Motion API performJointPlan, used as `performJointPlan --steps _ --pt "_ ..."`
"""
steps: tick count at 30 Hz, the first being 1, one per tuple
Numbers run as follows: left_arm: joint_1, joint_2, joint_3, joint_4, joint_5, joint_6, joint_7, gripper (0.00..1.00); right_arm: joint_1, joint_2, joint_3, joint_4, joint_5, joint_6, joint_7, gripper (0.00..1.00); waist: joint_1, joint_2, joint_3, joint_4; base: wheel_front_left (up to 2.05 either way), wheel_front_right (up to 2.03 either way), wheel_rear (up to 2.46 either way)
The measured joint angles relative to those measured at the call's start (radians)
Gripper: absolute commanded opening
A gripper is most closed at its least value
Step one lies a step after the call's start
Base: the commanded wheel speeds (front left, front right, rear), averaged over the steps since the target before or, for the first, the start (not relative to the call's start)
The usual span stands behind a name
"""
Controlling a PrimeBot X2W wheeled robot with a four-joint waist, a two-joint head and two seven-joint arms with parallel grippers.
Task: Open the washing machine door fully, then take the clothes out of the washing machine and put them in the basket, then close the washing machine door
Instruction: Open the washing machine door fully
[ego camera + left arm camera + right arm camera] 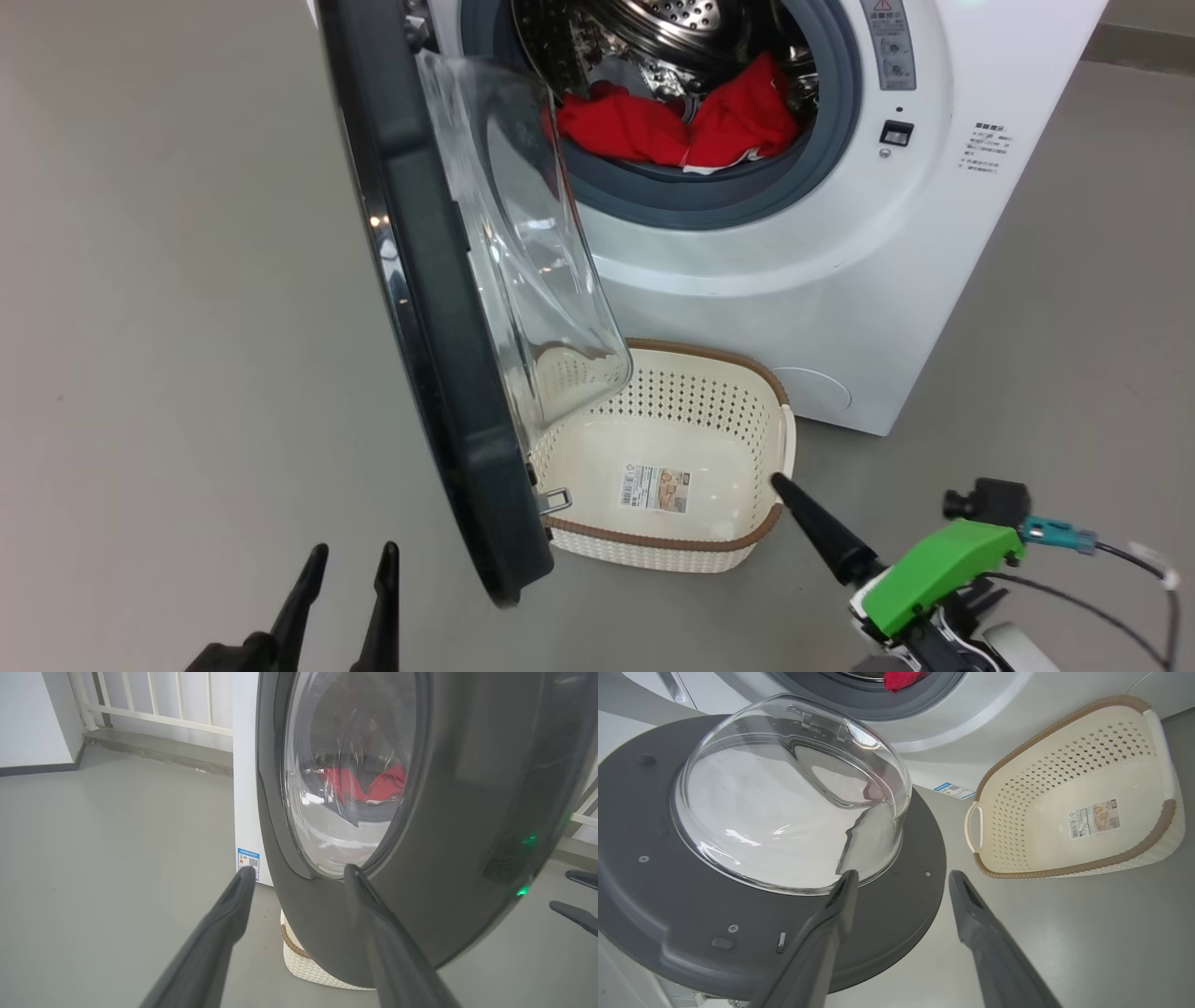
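Red clothes [672, 131]: heaped in the drum [681, 19], at its front lower edge, one white-trimmed hem lying on the gasket [709, 201]. None out yet.
Washer [794, 280]: stands on the floor [140, 373], mouth uncovered.
Door [420, 327]: hinged on the washer's left, swung out about square to the front and seen nearly edge-on from the head. Glass bowl [523, 233] bulges toward the robot's right and hangs over the basket's left end. Judged part open, not fully.
Left gripper [355, 553]: fingers spread, holding nothing. Low on the door's outer black side, near its bottom edge, not touching.
Right gripper [902, 877]: fingers spread, holding nothing. On the door's inner side, pointing at the inner face below the bowl, with the basket's near right corner just beside it.
Key relation: door lies between the two grippers, its plane running away from the robot. Opening it wider means pushing it to the robot's left, so the right gripper, already facing the inner face, looks better placed.
Basket [691, 397]: on the floor close before the washer, below the mouth. Holds no clothes, just a paper label [655, 489] on its bottom.
Risk: door's lower edge sits right by the basket rim, so a swing may nudge it.
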Motion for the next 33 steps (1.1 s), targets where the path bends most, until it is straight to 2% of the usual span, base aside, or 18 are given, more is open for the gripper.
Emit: performJointPlan --steps 4,8,11,15,20,24,28,29,33 --pt "0.001 0.000 0.004 0.001 0.006 0.000 0.000 1.00 0.000 -0.048 0.068 0.036 -0.123 0.000 -0.132 1.00 0.0000 0.0000 -0.004 -0.006 0.00 0.00 0.00" --pt "0.002 0.000 0.011 0.002 0.006 0.000 0.000 1.00 -0.001 -0.055 0.130 0.086 -0.172 0.000 -0.242 1.00 0.0000 0.0000 -0.009 -0.012 0.00 0.00 0.00" --pt "0.005 0.000 0.013 0.003 0.006 0.000 0.000 1.00 -0.003 -0.070 0.162 0.134 -0.201 0.000 -0.304 1.00 0.0000 0.0000 -0.011 -0.017 0.00 0.00 0.00" --pt "0.005 0.000 0.016 0.005 0.006 0.000 0.000 1.00 -0.021 -0.081 0.180 0.189 -0.303 0.000 -0.343 1.00 0.0000 0.0000 -0.011 -0.022 0.00 0.00 0.00" --pt "0.006 0.000 0.018 0.006 0.007 0.000 0.000 1.00 -0.028 -0.079 0.060 0.185 -0.543 0.000 -0.344 1.00 0.0000 0.0000 -0.011 -0.024 0.00 0.00 0.00" --pt "0.011 0.000 0.019 0.008 0.008 -0.001 0.000 1.00 0.018 -0.049 -0.052 0.127 -0.714 0.000 -0.344 1.00 0.0000 0.0000 -0.013 -0.022 0.00 0.00 0.00" --pt "0.021 0.000 0.020 0.009 0.009 -0.001 0.000 1.00 0.087 -0.002 -0.145 0.056 -0.855 0.000 -0.344 1.00 0.0001 0.0000 -0.015 -0.023 0.00 0.00 0.00" --pt "0.021 0.000 0.020 0.009 0.009 -0.001 0.000 1.00 0.087 -0.002 -0.145 0.056 -0.855 0.000 -0.344 1.00 0.0001 0.0000 -0.015 -0.023 0.00 0.00 0.00" --pt "0.020 0.000 0.020 0.009 0.009 -0.001 0.000 1.00 0.133 0.031 -0.215 -0.016 -0.974 0.000 -0.344 1.00 0.0001 0.0000 -0.017 -0.024 0.00 0.00 0.00"
